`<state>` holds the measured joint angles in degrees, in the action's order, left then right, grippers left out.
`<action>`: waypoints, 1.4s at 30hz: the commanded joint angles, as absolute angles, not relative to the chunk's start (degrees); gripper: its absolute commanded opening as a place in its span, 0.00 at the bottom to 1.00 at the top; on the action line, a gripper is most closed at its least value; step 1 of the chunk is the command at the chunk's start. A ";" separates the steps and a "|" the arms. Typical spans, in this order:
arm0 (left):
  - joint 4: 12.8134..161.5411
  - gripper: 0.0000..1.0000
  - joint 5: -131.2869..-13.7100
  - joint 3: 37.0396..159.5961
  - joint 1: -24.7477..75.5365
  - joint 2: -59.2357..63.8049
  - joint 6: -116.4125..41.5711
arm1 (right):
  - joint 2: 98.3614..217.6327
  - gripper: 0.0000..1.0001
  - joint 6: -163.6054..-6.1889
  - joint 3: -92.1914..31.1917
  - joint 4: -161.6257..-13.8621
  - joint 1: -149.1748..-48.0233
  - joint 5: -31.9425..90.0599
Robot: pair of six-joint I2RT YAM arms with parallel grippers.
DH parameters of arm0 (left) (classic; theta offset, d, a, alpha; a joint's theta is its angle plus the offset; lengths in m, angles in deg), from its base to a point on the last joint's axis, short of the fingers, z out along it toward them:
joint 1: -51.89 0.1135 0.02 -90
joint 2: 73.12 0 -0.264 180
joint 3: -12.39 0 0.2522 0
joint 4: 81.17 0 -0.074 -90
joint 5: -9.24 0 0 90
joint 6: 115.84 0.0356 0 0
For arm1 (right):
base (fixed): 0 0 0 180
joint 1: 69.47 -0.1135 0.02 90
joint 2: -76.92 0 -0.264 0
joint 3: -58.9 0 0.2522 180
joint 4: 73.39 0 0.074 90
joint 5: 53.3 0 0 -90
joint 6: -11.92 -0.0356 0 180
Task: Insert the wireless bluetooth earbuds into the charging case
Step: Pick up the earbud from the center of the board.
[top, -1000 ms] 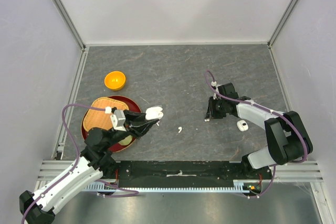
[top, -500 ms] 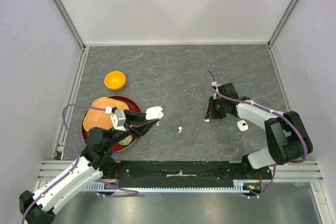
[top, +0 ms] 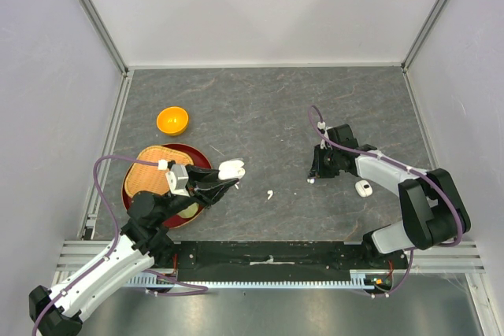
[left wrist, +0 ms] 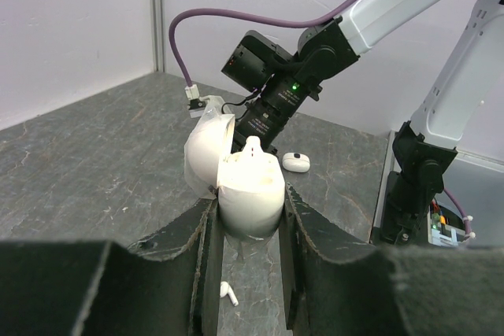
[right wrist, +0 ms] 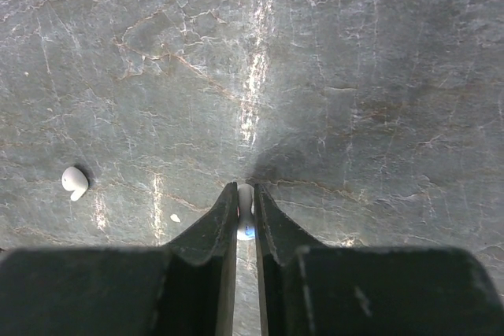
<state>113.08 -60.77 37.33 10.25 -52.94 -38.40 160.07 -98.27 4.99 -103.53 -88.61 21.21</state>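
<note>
Earbud (right wrist: pixel 245 222) pinched between the tips of the right end effector (right wrist: pixel 244 193), down on the bench (right wrist: pixel 378 76), second earbud (right wrist: pixel 75 181) off to its left — left end effector (left wrist: pixel 248 201) clamped around a case (left wrist: pixel 250 182), lid up.

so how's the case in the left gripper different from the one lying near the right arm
The held case is open, lid tipped back; the loose case is shut. The held one stands upright, clamped in the left gripper; the loose one lies flat on the table, touched by nothing. Both are white, glossy and rounded.
</note>
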 commanded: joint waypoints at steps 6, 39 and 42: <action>115.13 0.02 -61.07 37.14 10.14 -53.43 -39.73 | 158.39 0.15 -97.33 4.88 -104.64 -88.72 21.93; 121.19 0.02 -55.37 40.30 10.06 -44.74 -41.57 | 128.86 0.00 -106.91 -5.13 -76.43 -94.69 -17.61; 123.13 0.02 -52.29 41.00 10.15 -43.42 -42.01 | 129.12 0.00 -103.93 -8.12 -78.61 -98.90 -17.79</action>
<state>117.19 -56.92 37.79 10.25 -44.67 -39.99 129.89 -106.33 -2.96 -81.87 -94.95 -13.78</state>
